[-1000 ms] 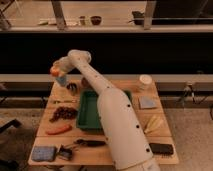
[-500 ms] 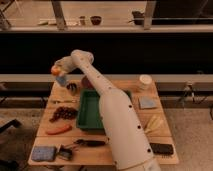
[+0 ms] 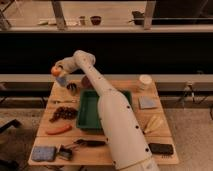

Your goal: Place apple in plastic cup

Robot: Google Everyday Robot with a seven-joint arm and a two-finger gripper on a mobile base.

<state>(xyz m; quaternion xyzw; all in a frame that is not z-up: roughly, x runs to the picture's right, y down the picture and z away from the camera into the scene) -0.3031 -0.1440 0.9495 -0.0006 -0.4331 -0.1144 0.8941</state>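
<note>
Wooden table [image 3: 141,115], with a white robot arm [image 3: 117,127] running from the near edge up to an elbow high over the back, then angling down-left. Writing: we can read none on any item.

The gripper [image 3: 59,75] is at the table's far-left corner, above the surface. The apple [image 3: 54,71], orange-red, is right at the gripper's left side and off the tabletop. It looks carried, and the gripper is shut, but we cannot tell whether it truly grips the fruit.

The plastic cup [image 3: 61,81], light blue, is just below and slightly right of the apple, close against the gripper. We cannot tell if it stands on the wood. The apple is not in the cup.

Rest, quick:
- green tray [image 3: 80,107] at table centre, partly hidden by the arm
- dark grape bunch [image 3: 63,113] left of the tray
- long orange carrot-like thing [image 3: 58,129] in front of the bunch
- blue sponge [image 3: 44,152] at the near-left corner
- white round container [image 3: 145,81] at far right
- grey cloth [image 3: 148,102] in front of it
- pale yellow item [image 3: 154,123] nearer still
- flat black item [image 3: 161,148] at the near-right corner
</note>
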